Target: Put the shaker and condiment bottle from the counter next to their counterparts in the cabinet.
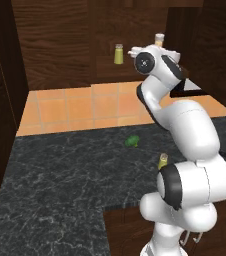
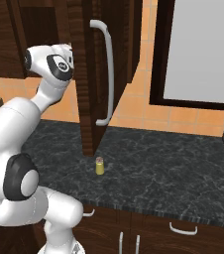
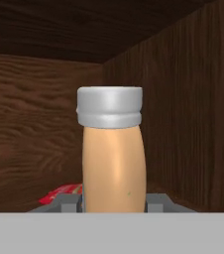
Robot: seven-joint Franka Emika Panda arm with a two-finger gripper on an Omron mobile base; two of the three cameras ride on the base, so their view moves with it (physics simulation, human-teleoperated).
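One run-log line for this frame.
gripper: shut on peach-orange condiment bottle, inside dark wood cabinet | red packet behind | yellow-green shaker on black counter

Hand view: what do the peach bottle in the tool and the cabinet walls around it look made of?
The slim peach-orange bottle looks like smooth plastic, judging by its soft vertical sheen, though glazed ceramic is possible. Its ridged pale grey cap could be plastic or dull metal. The dark brown cabinet shows a wavy wood grain with a matte finish; whether solid wood or veneer cannot be told.
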